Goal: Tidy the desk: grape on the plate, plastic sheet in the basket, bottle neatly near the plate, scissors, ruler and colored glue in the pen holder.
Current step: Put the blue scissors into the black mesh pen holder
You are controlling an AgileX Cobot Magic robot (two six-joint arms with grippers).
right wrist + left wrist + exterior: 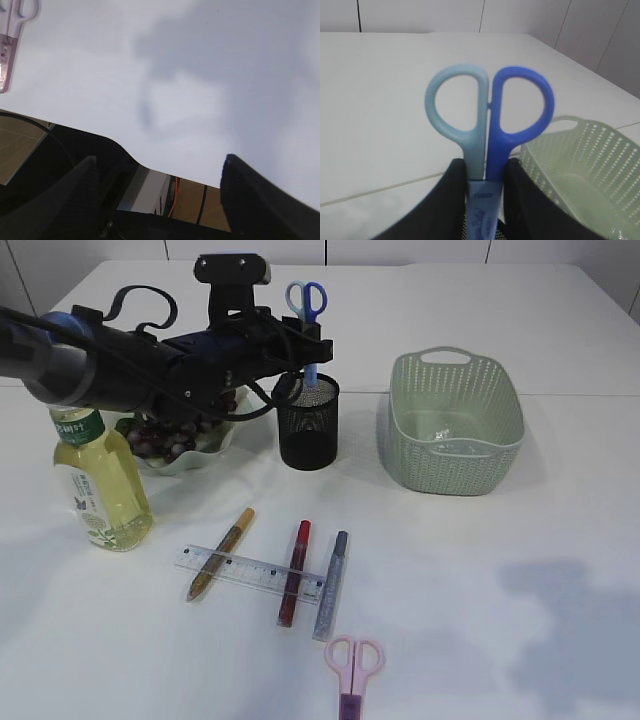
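Blue scissors (487,120) are clamped in my left pincer (485,190), jaws closed on the shank just below the handle loops, loops up, blades pointing down. In the exterior view the scissors (307,300) stand upright over the black mesh pen holder (309,430), lower part inside its mouth; can't tell if the tips touch the bottom. My left pincer (300,345) sits just above the holder's rim.

Pen holder is at mid-worktop toward the far edge. Nothing else visible in it.

Plate (190,455) is just left of the holder, partly hidden under my left arm, with the grapes (160,438) on it. Bottle (98,480) of yellow liquid stands upright near the plate, toward the left edge.

Green basket (455,425) is right of the holder, well apart. Something clear lies in its bottom; too faint to call.

Nearer the front edge: clear ruler (250,570) lying flat with three glue sticks across it, yellow (222,552), red (294,572), silver-grey (332,585). All three touch the ruler. Pink scissors (352,670) lie at the front edge, just past the silver stick.

My right pincer (160,175) is wide open, empty, over bare worktop (200,75) near the front edge; pink scissors (10,35) show in that view's top-left corner.
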